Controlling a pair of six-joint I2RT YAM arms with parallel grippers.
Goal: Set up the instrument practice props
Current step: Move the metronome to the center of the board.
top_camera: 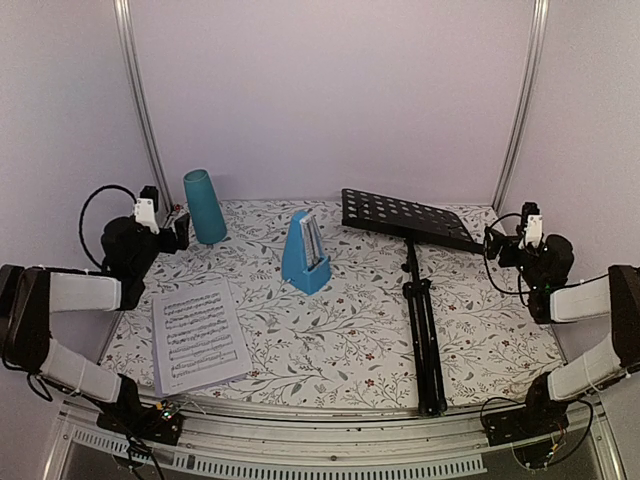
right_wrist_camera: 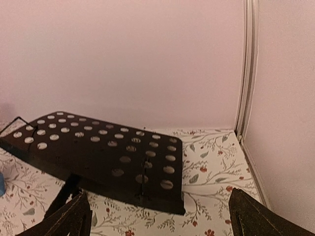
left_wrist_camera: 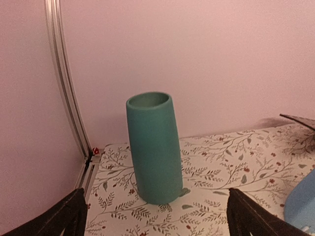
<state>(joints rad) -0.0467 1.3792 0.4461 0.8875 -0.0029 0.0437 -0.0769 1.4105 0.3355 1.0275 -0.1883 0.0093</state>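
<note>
Music stand (top_camera: 420,310): lay flat, right side, legs folded; not erected.
Stand axis: pole ran near-to-far, perforated tray (top_camera: 405,218) at far end.
Sheet music (top_camera: 198,335): flat, near left; off tray.
Metronome (top_camera: 305,252): upright, centre.
Left gripper (top_camera: 178,232): spread wide, empty, near teal cup (top_camera: 204,205).
Right gripper (top_camera: 495,245): spread wide, empty, beside tray.
Progress: judged unstarted.

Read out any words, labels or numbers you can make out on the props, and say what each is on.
No text is legible in any view.
sheet-music page: printed notation, too small to read.
blue metronome: marks on its pale front face, too blurred to read.
teal cup and black stand tray: no markings visible.
</note>
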